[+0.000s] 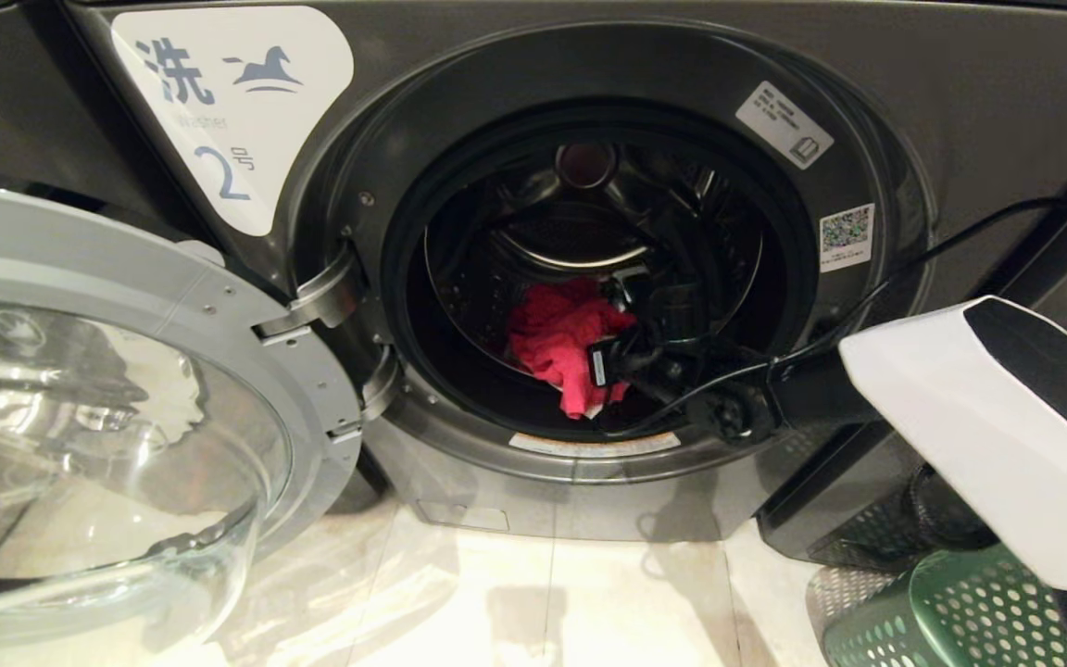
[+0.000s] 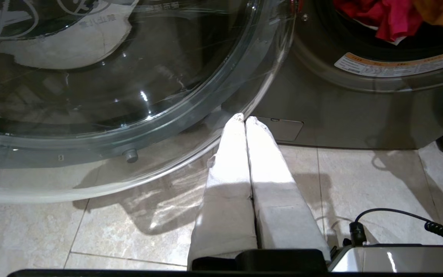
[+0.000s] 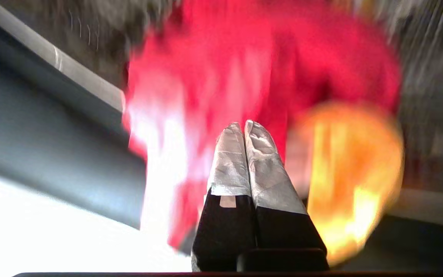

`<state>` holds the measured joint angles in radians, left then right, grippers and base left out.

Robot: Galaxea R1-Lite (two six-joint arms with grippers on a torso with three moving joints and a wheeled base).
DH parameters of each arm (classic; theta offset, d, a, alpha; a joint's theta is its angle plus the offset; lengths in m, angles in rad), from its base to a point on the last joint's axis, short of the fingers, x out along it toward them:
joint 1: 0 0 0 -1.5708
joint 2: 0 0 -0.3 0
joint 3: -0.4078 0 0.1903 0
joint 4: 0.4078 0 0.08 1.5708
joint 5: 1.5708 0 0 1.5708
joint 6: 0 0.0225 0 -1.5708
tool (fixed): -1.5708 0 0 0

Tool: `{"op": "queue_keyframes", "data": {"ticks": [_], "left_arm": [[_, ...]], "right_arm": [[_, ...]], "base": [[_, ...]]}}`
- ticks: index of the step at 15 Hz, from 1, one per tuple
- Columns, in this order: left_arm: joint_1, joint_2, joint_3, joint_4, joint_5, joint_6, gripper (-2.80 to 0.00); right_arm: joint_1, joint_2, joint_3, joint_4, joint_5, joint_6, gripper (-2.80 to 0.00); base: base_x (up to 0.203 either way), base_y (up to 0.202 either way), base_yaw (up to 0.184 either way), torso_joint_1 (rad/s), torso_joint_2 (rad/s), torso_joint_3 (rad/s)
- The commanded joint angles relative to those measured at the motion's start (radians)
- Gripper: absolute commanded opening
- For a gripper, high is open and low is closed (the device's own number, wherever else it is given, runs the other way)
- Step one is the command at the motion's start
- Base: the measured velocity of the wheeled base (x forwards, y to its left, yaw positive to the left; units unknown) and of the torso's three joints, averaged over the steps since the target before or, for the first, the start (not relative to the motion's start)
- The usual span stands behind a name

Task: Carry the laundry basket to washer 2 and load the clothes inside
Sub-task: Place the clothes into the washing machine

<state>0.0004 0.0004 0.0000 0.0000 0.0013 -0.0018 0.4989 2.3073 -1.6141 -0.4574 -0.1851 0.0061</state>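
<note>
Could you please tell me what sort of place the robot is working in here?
Probably a shared laundry room or laundromat: a front-load washer bearing a numbered label, its glass door swung open, a tiled floor, and a green laundry basket beside it.

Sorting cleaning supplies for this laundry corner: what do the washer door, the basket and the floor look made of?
Washer door: clear glass bowl, judging by its reflections, in a matte silver ring, metal or painted plastic. Basket: green moulded plastic, seemingly, with punched round holes. Floor: pale stone-look tiles with grout lines and a matte to satin finish.
</note>
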Motion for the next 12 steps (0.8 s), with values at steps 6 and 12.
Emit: {"op": "queue_keyframes", "data": {"ticks": [6,12], "left_arm": [[0.001,-0.002,0.000,0.000,0.000,-0.001,-2.80],[0.001,-0.002,0.000,0.000,0.000,0.000,-2.80]], "right_arm": [[0.090,-0.017,0.058,0.194,-0.027,0.138,-2.80],[0.115,0.224,-0.289,0.308,-0.085,0.133,-2.80]], "base": [[0.000,0.000,0.000,0.000,0.00,0.000],[0.000,0.000,0.000,0.000,0.00,0.000]]}}
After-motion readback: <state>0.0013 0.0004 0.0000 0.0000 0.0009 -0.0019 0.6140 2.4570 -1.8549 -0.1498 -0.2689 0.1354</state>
